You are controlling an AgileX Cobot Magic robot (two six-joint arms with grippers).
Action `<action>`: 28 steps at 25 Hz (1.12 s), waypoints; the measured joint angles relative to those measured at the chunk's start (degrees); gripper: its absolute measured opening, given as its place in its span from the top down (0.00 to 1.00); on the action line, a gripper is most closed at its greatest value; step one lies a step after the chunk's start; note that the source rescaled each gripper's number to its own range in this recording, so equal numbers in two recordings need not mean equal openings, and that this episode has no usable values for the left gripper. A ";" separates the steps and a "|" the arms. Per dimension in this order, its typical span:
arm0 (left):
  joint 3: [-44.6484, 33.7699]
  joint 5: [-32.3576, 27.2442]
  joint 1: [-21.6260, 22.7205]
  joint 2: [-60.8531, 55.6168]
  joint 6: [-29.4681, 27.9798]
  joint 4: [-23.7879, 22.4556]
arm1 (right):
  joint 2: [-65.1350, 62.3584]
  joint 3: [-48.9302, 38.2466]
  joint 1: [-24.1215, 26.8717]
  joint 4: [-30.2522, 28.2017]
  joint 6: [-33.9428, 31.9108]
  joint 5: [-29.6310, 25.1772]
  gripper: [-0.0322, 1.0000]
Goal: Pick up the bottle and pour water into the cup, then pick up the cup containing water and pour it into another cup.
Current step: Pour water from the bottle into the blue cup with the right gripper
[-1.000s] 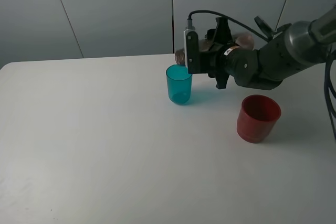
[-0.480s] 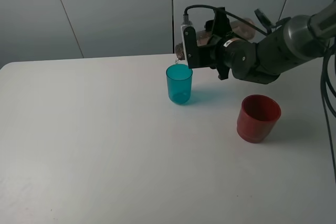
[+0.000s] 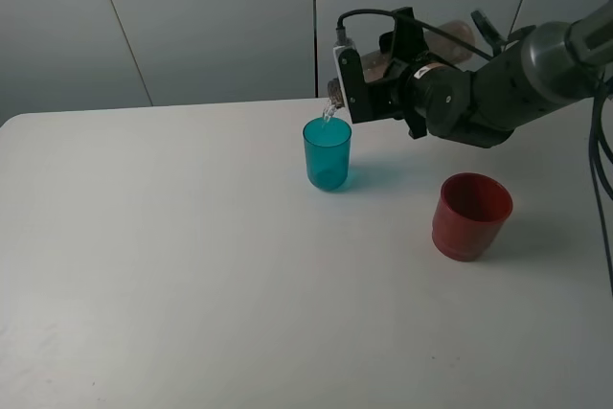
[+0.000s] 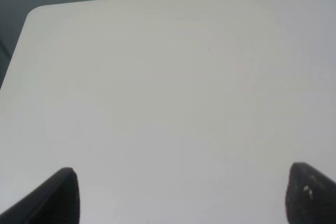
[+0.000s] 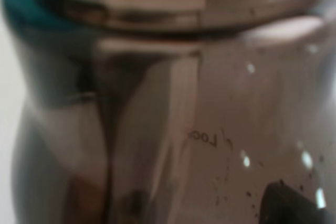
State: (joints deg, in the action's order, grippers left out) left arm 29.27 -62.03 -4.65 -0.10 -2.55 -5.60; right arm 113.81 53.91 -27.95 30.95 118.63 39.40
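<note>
Gripping smooth, smoky translucent bottle (image 5: 157,103) with right gripper (image 3: 388,74) closed tight; holding it near-horizontal, neck above straight-sided teal cup (image 3: 327,155), wrist rolled sideways.

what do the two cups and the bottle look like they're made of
teal cup: likely tinted see-through plastic, glossy; light passes through its wall.
red cup: probably opaque plastic, smooth with a dull sheen; it has a moulded step near the base.
bottle: seemingly smoky translucent plastic, shiny; its wall shows bright highlights and small raised lettering.
</note>
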 joint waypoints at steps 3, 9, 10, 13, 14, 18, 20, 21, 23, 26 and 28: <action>0.00 0.00 0.00 0.00 0.00 0.00 | 0.00 0.00 0.00 0.00 1.03 0.24 0.94; 0.00 0.00 0.00 0.00 0.00 0.00 | 0.00 0.00 0.00 0.00 1.03 0.36 0.94; 0.00 0.00 0.00 0.00 0.00 0.00 | 0.00 0.00 0.12 0.00 1.03 0.36 0.94; 0.00 0.00 0.00 0.00 0.00 0.00 | 0.00 0.00 0.12 0.11 1.03 0.58 0.94; 0.00 0.00 0.00 0.00 0.00 0.00 | 0.00 0.00 0.36 0.11 1.03 0.58 0.94; 0.00 0.00 0.00 0.00 0.00 0.00 | 0.00 0.09 0.98 0.24 1.03 0.70 0.94; 0.00 0.00 0.00 0.00 0.00 0.00 | 0.00 0.09 1.13 0.24 1.03 1.20 0.94; 0.00 0.00 0.00 0.00 0.00 0.00 | 0.00 0.09 1.23 0.24 1.03 1.51 0.94; 0.00 0.00 0.00 0.00 0.00 0.00 | 0.00 0.09 1.48 -0.12 1.03 1.93 0.94; 0.00 0.00 0.00 0.00 0.00 0.00 | 0.00 0.09 2.09 -1.77 1.03 2.15 0.94; 0.00 0.00 0.00 0.00 0.00 0.00 | 0.00 0.09 2.30 -3.00 1.03 2.29 0.94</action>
State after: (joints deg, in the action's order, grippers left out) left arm 29.27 -62.03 -4.65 -0.10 -2.55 -5.60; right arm 113.81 53.99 -25.65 27.96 119.66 41.69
